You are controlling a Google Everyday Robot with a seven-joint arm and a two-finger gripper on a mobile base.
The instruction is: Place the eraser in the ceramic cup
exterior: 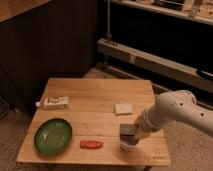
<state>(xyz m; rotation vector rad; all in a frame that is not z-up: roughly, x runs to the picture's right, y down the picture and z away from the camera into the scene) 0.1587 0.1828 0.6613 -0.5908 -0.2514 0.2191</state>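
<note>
The ceramic cup, small, white and round, stands near the table's front edge, right of the middle. My gripper hangs directly above it and hides most of it. My white arm reaches in from the right. A flat pale square piece lies on the table a little behind the gripper; it may be the eraser. I cannot tell whether the gripper holds anything.
On the wooden table a green plate sits at the front left, a red oblong object lies at the front middle, and a white tube lies at the left. A metal rail runs behind the table.
</note>
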